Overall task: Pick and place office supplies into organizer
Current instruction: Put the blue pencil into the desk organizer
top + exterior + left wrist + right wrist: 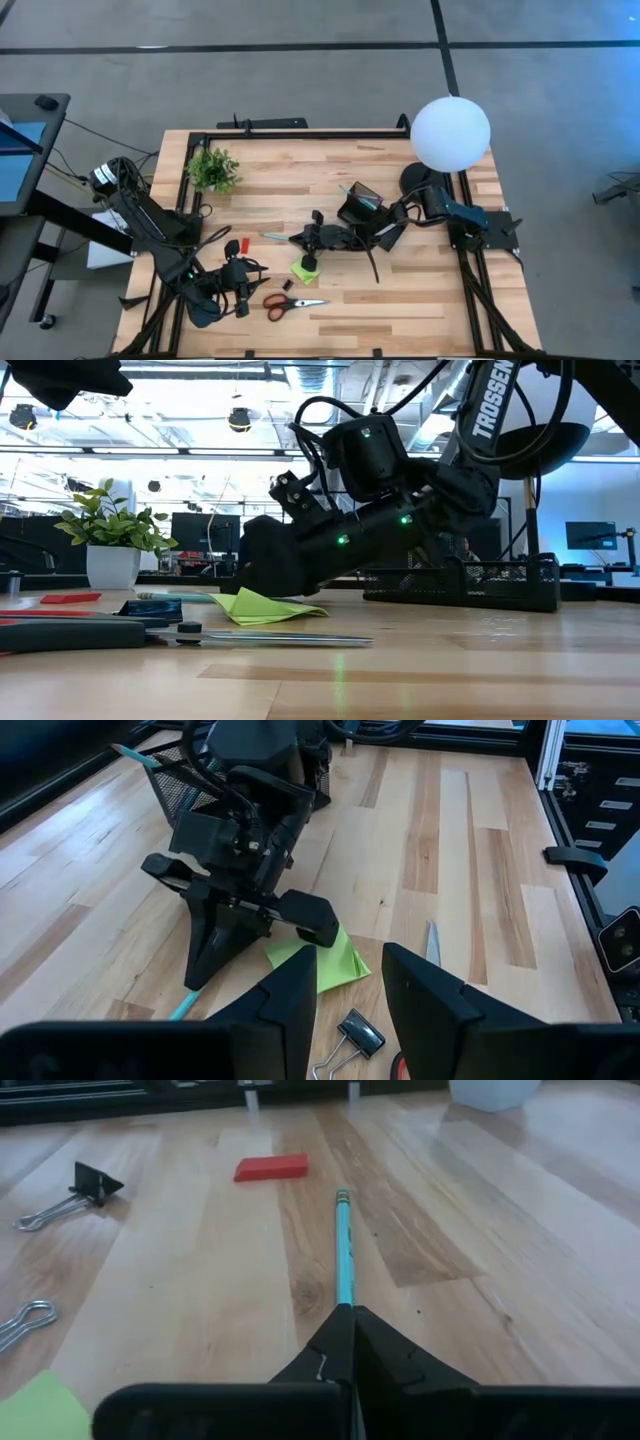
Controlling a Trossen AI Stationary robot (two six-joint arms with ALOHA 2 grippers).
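My right gripper (350,1320) reaches across the table's middle and is shut on a teal pen (344,1250) that lies on the wood. A lime-green sticky-note pad (305,268) lies just nearer than the gripper. Red-handled scissors (290,303) rest near the front edge. A small red block (271,1168) and a black binder clip (95,1180) lie beyond the pen. The black mesh organizer (360,205) stands behind the right arm, a teal pen sticking out of it. My left gripper (350,995) hovers open at the front left, above another black clip (355,1032). My right gripper pinches the teal pen's near end (345,1302) between its two fingertips. The fingers come slanting down from the table's right side and lie along the pen. The rest of the pen (275,237) stretches away toward the left, on or just above the table.
A small potted plant (213,170) stands at the far left. A white globe lamp (450,132) stands at the far right. A black clip's wire handle (25,1320) lies near the pad. Bare wood lies along the front right.
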